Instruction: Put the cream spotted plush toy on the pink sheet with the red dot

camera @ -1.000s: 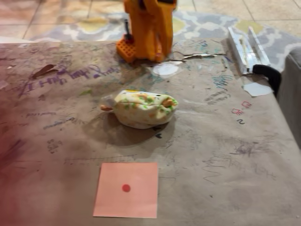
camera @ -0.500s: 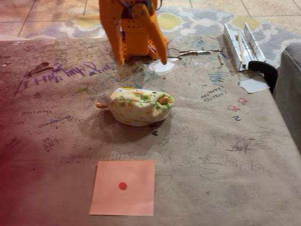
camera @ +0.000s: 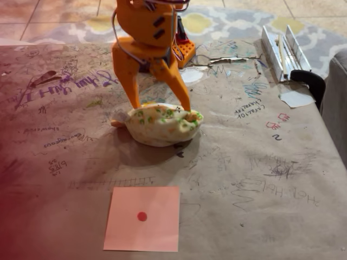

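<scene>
Two orange fingers (camera: 184, 97) of your gripper (camera: 161, 105) stand spread wide apart, tips down on the far edge of the cream spotted plush toy (camera: 161, 125); the claw is released, with nothing pinched between the fingers, and the toy's upper rim sits in the gap between them. In the fixed view the picture-left fingertip comes down by the toy's far left end, and the picture-right fingertip lands near the orange patch at its far right end; whether the tips press into the fabric or just touch it, you cannot tell from here. The toy lies on its side on the scribbled brown paper table cover (camera: 260, 179), casting a soft shadow toward the camera. Taking the toy as your landmark: the pink sheet with the red dot (camera: 142, 218) lies flat well apart from it, on the camera side and slightly to picture left, with bare scribbled paper between the two. A white metal rail piece (camera: 279, 51) lies far off to the toy's upper right, and a black clamp (camera: 310, 81) sits just below that at the table edge.
</scene>
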